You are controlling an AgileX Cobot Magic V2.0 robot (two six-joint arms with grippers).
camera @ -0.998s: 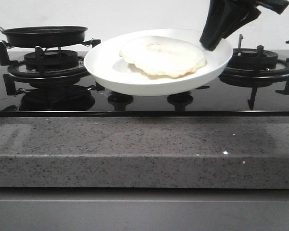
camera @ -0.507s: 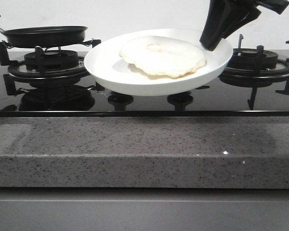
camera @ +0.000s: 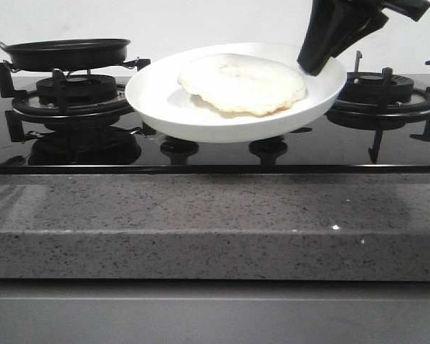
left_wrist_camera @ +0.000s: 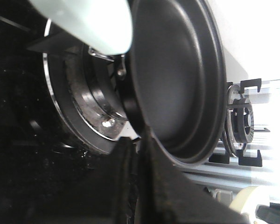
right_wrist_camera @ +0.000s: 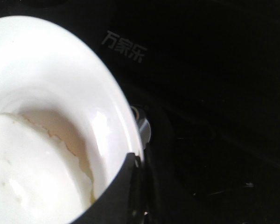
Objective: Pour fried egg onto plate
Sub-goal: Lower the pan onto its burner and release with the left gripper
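A speckled grey stone counter (camera: pixel 215 222) fills the foreground. Behind it runs a glossy black hob (camera: pixel 215 154) with two knobs (camera: pixel 179 149) near its front edge.

Above those knobs a white plate (camera: pixel 165 100) is held clear of the hob, tilted a little so its far right side sits higher. The egg (camera: pixel 242 84), a pale cream disc with ragged edges, lies flat on the plate, right of centre and reaching toward the raised rim. The right gripper (camera: pixel 317 64) comes down from the upper right and is clamped on the plate's far right rim; in the right wrist view a dark finger (right_wrist_camera: pixel 119 196) lies over the rim beside the egg (right_wrist_camera: pixel 32 172), with the plate (right_wrist_camera: pixel 51 60) curving away from it and the black hob beneath.

Further back on the left, a black pan (camera: pixel 66 51) sits level just above the left burner (camera: pixel 64 97). A second burner (camera: pixel 383 97) stands on the right, behind the plate. The left wrist view shows the pan's bare dark inside (left_wrist_camera: pixel 177 74) and the left gripper (left_wrist_camera: pixel 137 182) nearly shut beside it. A plain white wall lies behind.
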